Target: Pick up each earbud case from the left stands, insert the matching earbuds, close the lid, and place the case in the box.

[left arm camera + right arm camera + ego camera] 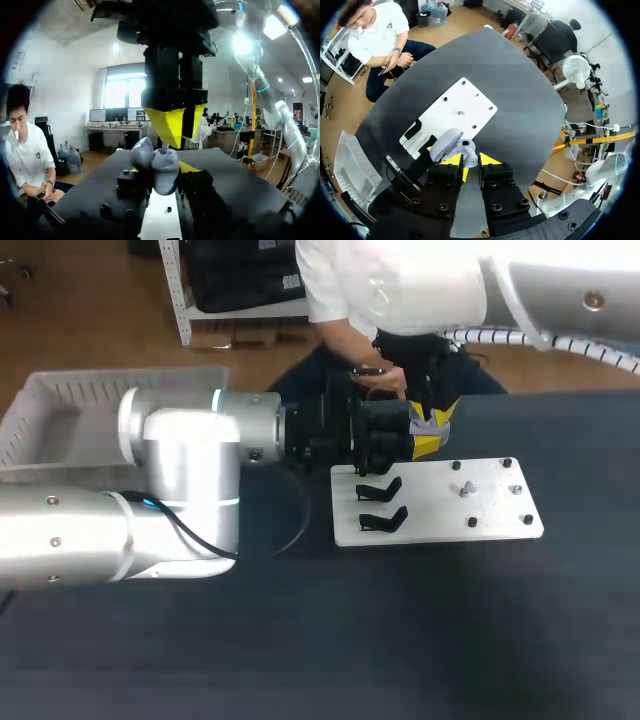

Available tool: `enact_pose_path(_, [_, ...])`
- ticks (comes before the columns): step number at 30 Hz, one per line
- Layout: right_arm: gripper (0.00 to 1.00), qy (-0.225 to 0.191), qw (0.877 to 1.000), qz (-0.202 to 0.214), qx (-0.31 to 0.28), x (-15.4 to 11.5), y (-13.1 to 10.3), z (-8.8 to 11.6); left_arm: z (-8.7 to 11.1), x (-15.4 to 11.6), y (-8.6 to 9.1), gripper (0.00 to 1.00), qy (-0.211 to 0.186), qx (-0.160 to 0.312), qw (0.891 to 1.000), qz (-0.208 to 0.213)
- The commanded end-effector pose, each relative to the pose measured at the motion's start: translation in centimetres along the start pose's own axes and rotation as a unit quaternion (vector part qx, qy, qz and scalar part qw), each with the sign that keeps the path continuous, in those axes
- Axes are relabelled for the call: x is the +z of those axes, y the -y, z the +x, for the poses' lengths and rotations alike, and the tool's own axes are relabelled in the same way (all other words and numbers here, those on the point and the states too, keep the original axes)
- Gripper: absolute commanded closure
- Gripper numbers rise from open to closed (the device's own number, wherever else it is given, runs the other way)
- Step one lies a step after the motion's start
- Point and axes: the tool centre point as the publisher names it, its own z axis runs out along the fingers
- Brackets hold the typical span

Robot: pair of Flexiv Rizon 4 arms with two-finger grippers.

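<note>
Dark surface (300, 640) with a white board (430, 510) lying on it.
Left gripper (428, 432) pinches the grey earbud case (155, 162) between its fingers, lid open, up in the air by the board's edge. Right gripper (472, 162) holds the case from above; I cannot tell how far open or closed it is.

Silver-white arms (180, 455), black wrists (320, 430) (teal ring (217, 400), ribbed white cable (570, 343))

An open, lilac-grey earbud case (451, 144) is in the right gripper (471, 161), its lid raised, over the near edge of a white plate (457, 112). The plate lies on the dark table (520, 100), with black stands (413, 130) at one end.
</note>
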Motion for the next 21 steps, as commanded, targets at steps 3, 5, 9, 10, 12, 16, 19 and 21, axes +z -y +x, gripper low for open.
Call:
enact_pose_path(3, [1.0, -0.002, 1.0, 0.004, 0.004, 0.14, -0.01, -0.13, 0.14, 0.01, 0.09, 1.0, 0.004, 0.002, 1.0, -0.003])
enact_pose_path(5, [1.0, -0.001, 1.0, 0.006, 0.006, 0.23, 0.01, -0.19, 0.14, 0.01, 0.09, 1.0, 0.004, 0.002, 1.0, -0.003])
enact_pose_path(9, [1.0, -0.002, 1.0, 0.005, 0.008, 0.31, -0.01, -0.3, 0.14, 0.01, 0.09, 1.0, 0.004, 0.002, 1.0, -0.003])
enact_pose_path(10, [1.0, -0.002, 1.0, 0.005, 0.008, 0.32, -0.01, -0.31, 0.14, 0.01, 0.09, 1.0, 0.004, 0.002, 1.0, -0.003])
enact_pose_path(12, [1.0, -0.002, 1.0, 0.005, 0.008, 0.34, -0.07, -0.34, 0.14, 0.01, 0.09, 1.0, 0.004, 0.002, 1.0, -0.003])
enact_pose_path(16, [1.0, -0.003, 1.0, 0.005, 0.006, 0.37, -0.25, -0.34, 0.14, 0.01, 0.09, 1.0, 0.004, 0.002, 1.0, -0.003])
enact_pose_path(19, [1.0, -0.003, 1.0, 0.005, 0.005, 0.38, -0.35, -0.35, 0.14, 0.01, 0.09, 1.0, 0.004, 0.002, 1.0, -0.003])
enact_pose_path(21, [1.0, -0.003, 1.0, 0.005, 0.005, 0.43, -0.41, -0.36, 0.14, 0.01, 0.09, 1.0, 0.004, 0.002, 1.0, -0.003])
